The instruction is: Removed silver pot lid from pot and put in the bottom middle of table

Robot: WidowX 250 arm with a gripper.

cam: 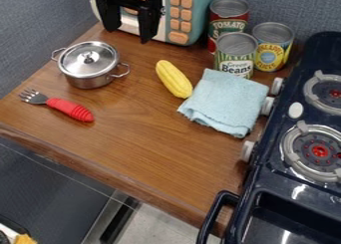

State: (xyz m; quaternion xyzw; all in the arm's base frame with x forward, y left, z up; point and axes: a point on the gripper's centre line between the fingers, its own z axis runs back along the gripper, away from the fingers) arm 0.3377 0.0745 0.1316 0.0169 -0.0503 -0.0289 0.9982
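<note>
Hanging before the toy microwave (194, 19), the gripper (128, 35) is spread wide, empty; the silver lid (77, 63) caps the pot (90, 82). An off-centre pinch on the knob (88, 54) could drop the lid.

From where I'm standing, the robot's gripper (128, 35) is black all over, a chunky, angular piece of hardware with a broad crosspiece up top. Its two fingers (149, 26) are black too, flat and blocky, narrowing toward the tips.
</note>
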